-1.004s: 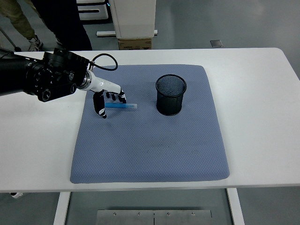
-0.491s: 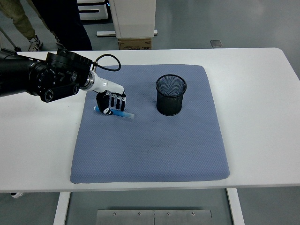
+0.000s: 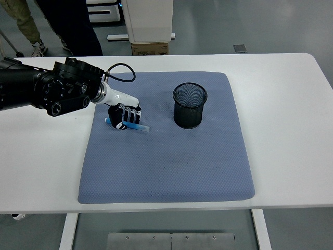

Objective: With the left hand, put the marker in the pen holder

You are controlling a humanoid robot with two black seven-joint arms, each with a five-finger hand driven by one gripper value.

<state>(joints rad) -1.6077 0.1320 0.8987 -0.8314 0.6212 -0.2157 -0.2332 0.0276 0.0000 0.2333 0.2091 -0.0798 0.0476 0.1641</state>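
A blue marker [image 3: 138,127] lies across the upper left part of the blue-grey mat [image 3: 166,156], tilted slightly down to the right. My left hand [image 3: 123,116] is curled over the marker's left half, with its fingers [image 3: 130,112] wrapped on it. The marker's right end sticks out from under the hand. A black mesh pen holder [image 3: 189,105] stands upright on the mat, to the right of the hand and apart from it. The right arm does not show.
The mat lies on a white table [image 3: 291,130]. A black cable [image 3: 118,73] loops up behind my left wrist. A person's legs [image 3: 67,21] stand beyond the table's far left, and a white cabinet [image 3: 150,21] stands behind the table.
Earlier the fingers were spread beside the flat marker. They have since closed over it, and the marker has tilted and shifted slightly left and down.
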